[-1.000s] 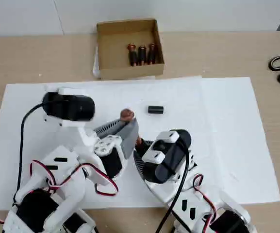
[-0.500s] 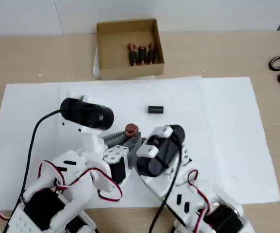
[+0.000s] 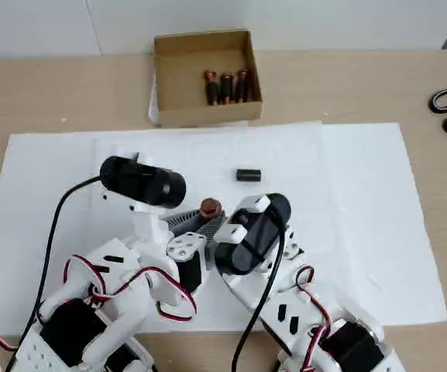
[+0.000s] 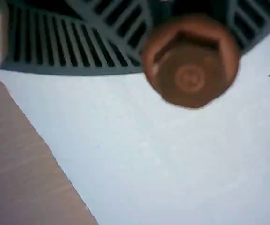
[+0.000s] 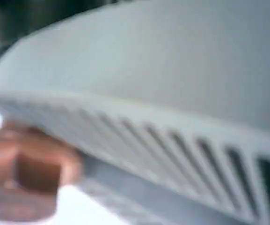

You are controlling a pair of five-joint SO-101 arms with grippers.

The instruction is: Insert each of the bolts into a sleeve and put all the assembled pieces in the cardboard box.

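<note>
Bolt (image 3: 210,207) in left claw (image 3: 204,220), sleeve (image 3: 248,175) beyond.

Coppery metal bolt (image 4: 189,63), ribbed grey plastic fingers (image 4: 78,42), matt white paper (image 3: 362,217)

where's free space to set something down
Free: white paper right of the black sleeve, and its left end beyond the left arm. The cardboard box is bare in its left half. Crowded: the middle, where the right arm meets the bolt.
</note>
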